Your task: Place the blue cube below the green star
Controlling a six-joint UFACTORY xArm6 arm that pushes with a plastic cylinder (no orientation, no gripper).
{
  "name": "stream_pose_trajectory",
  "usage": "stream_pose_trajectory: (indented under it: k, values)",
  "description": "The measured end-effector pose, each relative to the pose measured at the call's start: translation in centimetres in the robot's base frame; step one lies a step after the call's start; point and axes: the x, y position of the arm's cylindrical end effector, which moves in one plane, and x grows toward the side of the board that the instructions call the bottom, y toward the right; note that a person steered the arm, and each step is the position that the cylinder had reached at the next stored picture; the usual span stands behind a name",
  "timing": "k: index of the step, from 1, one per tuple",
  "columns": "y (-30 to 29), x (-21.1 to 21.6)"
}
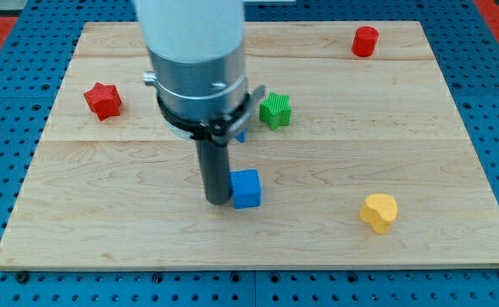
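The blue cube (246, 188) sits on the wooden board (104, 213), near the middle and toward the view's bottom. The green star (275, 111) lies above it and slightly to the view's right. My tip (217, 201) rests on the board right against the cube's left side. The rod rises into the wide grey arm body, which hides part of the board above it. A small bit of another blue block (241, 135) peeks out from behind the arm, left of the green star; its shape is hidden.
A red star (102, 101) lies at the view's left. A red cylinder (365, 41) stands at the top right. A yellow heart-shaped block (379, 211) lies at the lower right. Blue pegboard surrounds the board.
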Motion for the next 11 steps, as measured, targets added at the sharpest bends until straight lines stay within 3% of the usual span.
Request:
stream_pose_trajectory:
  k: [1, 5, 7, 9, 10, 11]
  values:
    - [0.2, 4.5]
    - [4.4, -6.1]
    - [9.9, -6.1]
    - [5.4, -7.4]
    - [5.1, -8.7]
    - [7.7, -6.3]
